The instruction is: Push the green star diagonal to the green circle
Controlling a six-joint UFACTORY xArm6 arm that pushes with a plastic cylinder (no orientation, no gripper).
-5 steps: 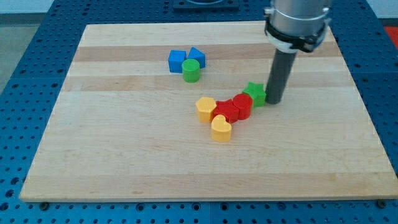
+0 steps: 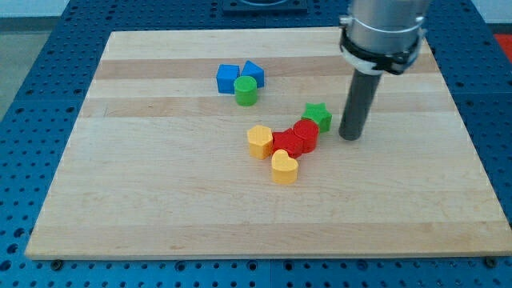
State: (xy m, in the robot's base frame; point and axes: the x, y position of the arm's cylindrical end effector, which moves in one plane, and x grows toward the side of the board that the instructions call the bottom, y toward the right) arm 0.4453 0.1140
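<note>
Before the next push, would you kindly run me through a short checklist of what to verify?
1. My tip visible on the board: ok.
2. Tip beside the green star, at the view's right: ok; contact cannot tell.
3. Star apart from the green circle: ok.
4. Star free of the red blocks: not ok, it touches them.
5. Path toward the circle unobstructed: ok.
6. Blue blocks against the circle may shift: cannot tell.
</note>
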